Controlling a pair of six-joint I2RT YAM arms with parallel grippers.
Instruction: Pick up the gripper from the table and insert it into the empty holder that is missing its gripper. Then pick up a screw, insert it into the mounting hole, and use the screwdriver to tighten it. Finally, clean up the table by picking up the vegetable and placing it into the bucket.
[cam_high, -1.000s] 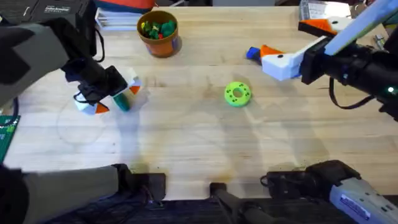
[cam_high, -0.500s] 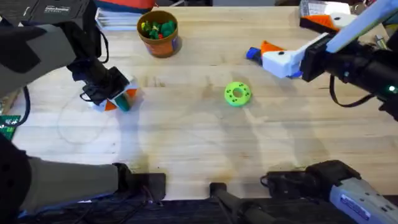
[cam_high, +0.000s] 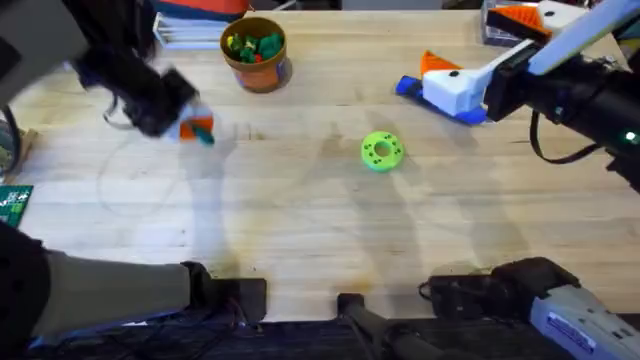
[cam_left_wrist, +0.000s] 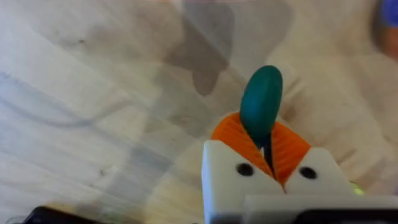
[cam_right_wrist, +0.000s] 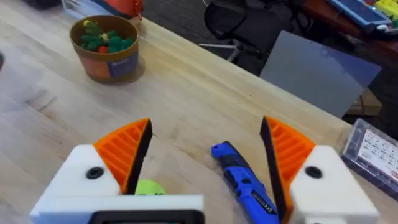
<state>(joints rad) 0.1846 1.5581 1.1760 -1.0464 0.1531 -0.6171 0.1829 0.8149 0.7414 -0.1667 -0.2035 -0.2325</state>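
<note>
A smooth, matt dark green vegetable is pinched between the ribbed orange pads of the left gripper; pale wood grain is seen on the worktop beneath it. Glossy blue plastic is shown by the screwdriver between the right gripper fingers.

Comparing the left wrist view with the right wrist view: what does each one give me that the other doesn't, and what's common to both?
Left wrist alone: the left gripper shut on the vegetable, dark green, pinched between its orange pads and sticking out past them, above bare table.

Right wrist alone: the right gripper open, the blue screwdriver lying between its fingers, the bucket with small toys inside, and a sliver of the green ring.

Both: the same light wooden tabletop.
</note>
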